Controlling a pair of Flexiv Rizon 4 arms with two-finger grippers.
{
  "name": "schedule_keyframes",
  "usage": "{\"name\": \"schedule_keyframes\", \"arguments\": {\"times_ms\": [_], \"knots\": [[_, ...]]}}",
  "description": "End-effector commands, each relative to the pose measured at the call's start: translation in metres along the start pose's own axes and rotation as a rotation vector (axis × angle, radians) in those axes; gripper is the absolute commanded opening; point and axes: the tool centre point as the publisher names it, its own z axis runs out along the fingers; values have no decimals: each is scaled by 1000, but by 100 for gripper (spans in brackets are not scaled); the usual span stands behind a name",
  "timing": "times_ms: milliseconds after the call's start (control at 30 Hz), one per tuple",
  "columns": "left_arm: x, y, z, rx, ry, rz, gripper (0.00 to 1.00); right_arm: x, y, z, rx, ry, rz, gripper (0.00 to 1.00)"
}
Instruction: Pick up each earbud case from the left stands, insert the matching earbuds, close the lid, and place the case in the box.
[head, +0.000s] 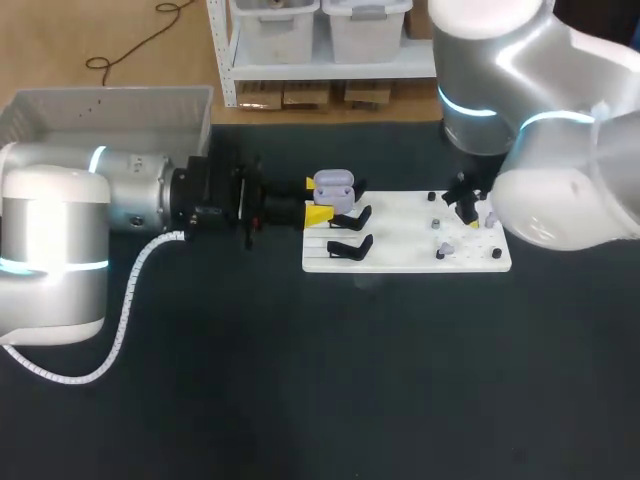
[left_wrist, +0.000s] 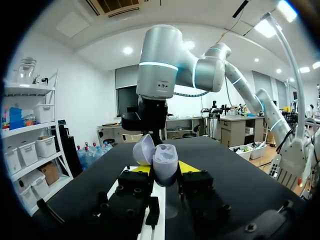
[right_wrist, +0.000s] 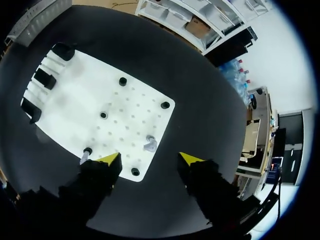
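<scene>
**Open earbud case held at the white board's left edge**

The earbud case (left_wrist: 165, 165) is clamped between the fingers of the left end effector (left_wrist: 164, 168). It is held just above the left edge of the white board (head: 400, 250), clear of the black stands (head: 350, 245) there. The case is seen upright, with its long axis roughly vertical and its mouth turned upward. The lid (left_wrist: 143, 148) is swung open and leans back to one side.

The case is judged to be light and rigid, with a smooth rounded shell that could slip or twist under a loose grip. The hinge is likely the weak point. The case is best held on the two broad sides of the lower body, below the seam, so that the lid is left free.

The right end effector (right_wrist: 150, 160) hangs over the board's right end with its fingers apart and nothing between them. A lavender earbud (right_wrist: 149, 145) stands on the board just ahead of it. The box (head: 110, 105) sits on the desk (head: 300, 380), well to the left of the board.
</scene>
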Motion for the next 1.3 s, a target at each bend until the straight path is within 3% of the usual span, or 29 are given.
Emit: {"name": "schedule_keyframes", "arguments": {"times_ms": [33, 100, 633, 1300], "knots": [[1, 0, 0, -2, -3, 2, 0, -1, 0, 7, -16, 5, 11, 57], [1, 0, 0, -2, -3, 2, 0, -1, 1, 11, -24, 7, 18, 58], [1, 0, 0, -2, -3, 2, 0, -7, -1, 25, -23, -37, 69, 35], [1, 0, 0, -2, -3, 2, 0, -9, -1, 34, -5, -51, 86, 33]]}}
